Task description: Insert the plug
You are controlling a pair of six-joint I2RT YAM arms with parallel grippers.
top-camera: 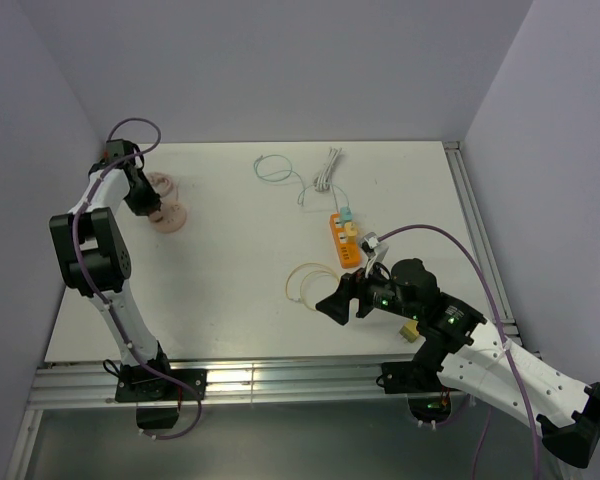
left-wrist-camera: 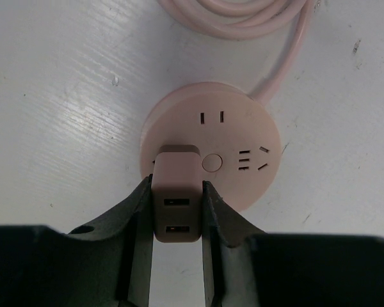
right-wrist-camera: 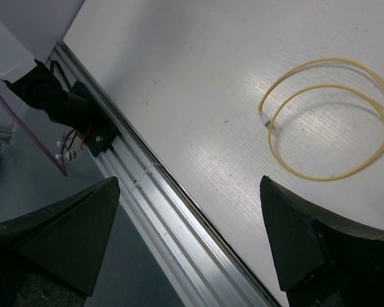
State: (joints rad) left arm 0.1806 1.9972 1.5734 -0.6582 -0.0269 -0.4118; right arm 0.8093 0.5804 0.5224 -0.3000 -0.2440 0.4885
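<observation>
Pink plug (left-wrist-camera: 176,192), a small block with two slots on its near face, sits clamped between the fingers of the left tool (left-wrist-camera: 176,185), one finger pressed flat on each side. In the left wrist view its far end lies over the 7 o'clock edge of the round socket (left-wrist-camera: 237,134), just beside the centre button; whether its pins are seated cannot be told. The socket's cord (left-wrist-camera: 288,57) runs off toward 1 o'clock. From above, socket and left tool (top-camera: 148,205) are at about 10 o'clock on the tabletop (top-camera: 230,230). The right tool (right-wrist-camera: 189,192) is at about 4 o'clock, well apart from the plug, its fingers spread wide on nothing, near a yellow cable (right-wrist-camera: 333,173) and an orange power strip (top-camera: 342,240).
</observation>
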